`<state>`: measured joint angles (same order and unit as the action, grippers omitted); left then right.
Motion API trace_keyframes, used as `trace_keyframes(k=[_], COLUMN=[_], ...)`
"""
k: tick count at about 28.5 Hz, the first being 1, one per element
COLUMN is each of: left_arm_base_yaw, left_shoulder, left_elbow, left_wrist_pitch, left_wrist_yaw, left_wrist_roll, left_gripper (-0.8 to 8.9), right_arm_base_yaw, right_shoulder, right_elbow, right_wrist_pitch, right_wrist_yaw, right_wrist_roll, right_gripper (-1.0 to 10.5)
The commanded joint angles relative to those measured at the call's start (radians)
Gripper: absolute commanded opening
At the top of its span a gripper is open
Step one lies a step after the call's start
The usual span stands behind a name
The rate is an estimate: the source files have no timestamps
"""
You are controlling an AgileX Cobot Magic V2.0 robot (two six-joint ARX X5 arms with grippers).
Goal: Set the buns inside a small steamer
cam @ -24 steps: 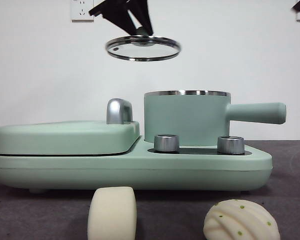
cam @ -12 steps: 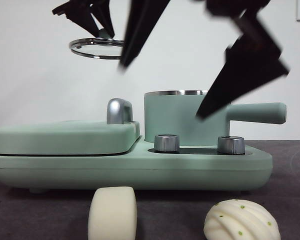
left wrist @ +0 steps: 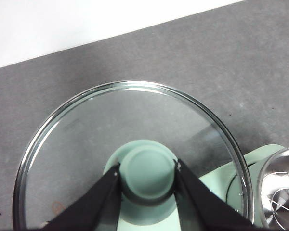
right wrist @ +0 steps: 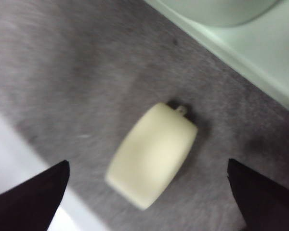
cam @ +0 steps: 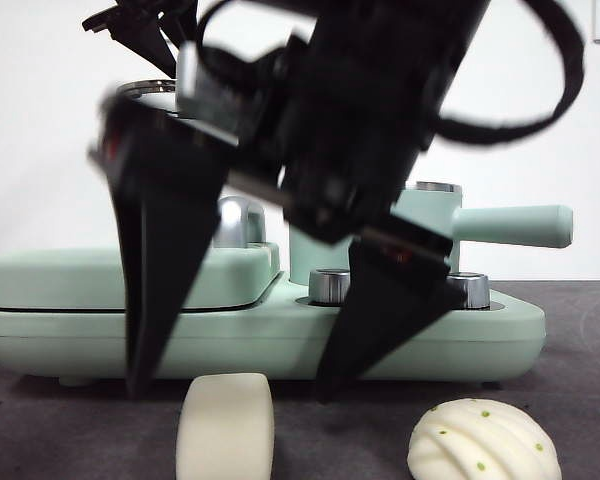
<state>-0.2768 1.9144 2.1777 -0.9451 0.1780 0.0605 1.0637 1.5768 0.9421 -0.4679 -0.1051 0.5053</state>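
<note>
Left gripper (left wrist: 147, 175) hangs high at far left w/ jaws pinching the green knob (left wrist: 148, 168) of the glass lid (left wrist: 77, 144), held clear of the pot. Below it sits the flat mint griddle (cam: 70, 275) w/ its chrome handle (cam: 238, 220).

Centre: right gripper (cam: 230, 385), big and dark in the front view, has jaws spread wide, one tip each side of the smooth bun (cam: 225, 425), not touching it yet. That bun stands on the grey worktop (cam: 360, 440), near side, just in front of the appliance base (cam: 280, 345). You'd judge it light and soft. It will likely dent if squeezed hard, so take it across the rounded flanks at mid-height w/ a gentle close. The wrist view is blurred; its surface can't be read closely.

Right of centre: the small steamer (cam: 500, 225) stands behind on the base, mostly hidden by the arm; only its long handle, parts of its green wall and a bit of steel rim show. Two steel dials (cam: 468, 288) sit in front of it.

Far right, near: the ridged bun (cam: 483, 440) w/ green dots lies on the worktop, apart from the smooth one. It's probably just as soft, and the ridges may give better purchase.

In your way: the pot wall and rim to lift over, plus the base edge right behind the smooth bun.
</note>
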Motion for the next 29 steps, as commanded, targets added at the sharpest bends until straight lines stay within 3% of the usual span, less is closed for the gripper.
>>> trace_keyframes(k=[1,6,13,20,29], left_arm_base_yaw=[-0.002,-0.002,-0.001,0.001,0.002], left_shoulder=[-0.011,-0.011,-0.011,-0.011,-0.011], left_elbow=[0.042,0.042,0.042,0.042,0.042], left_wrist_pitch=[0.026,0.026,0.026,0.025,0.025], left_wrist_yaw=[0.001,0.001,0.001,0.001,0.001], left_wrist_roll=[0.012,0.012,0.014,0.014,0.014], left_gripper=[0.18,0.18,0.18,0.18,0.18], right_arm_base_yaw=[0.014,0.014,0.014,0.011,-0.021], right_shoulder=[0.038,0.058,0.060,0.056,0.055], right_elbow=[0.022,0.022,0.022,0.057,0.344], right_wrist_pitch=[0.033,0.060,0.048,0.013,-0.314], right_wrist_yaw=[0.009,0.004,0.001,-0.010,-0.010], right_wrist_roll=[-0.002,-0.019,-0.019,-0.023,-0.113], right_gripper=[4.6,2.8,1.4,1.3,1.1])
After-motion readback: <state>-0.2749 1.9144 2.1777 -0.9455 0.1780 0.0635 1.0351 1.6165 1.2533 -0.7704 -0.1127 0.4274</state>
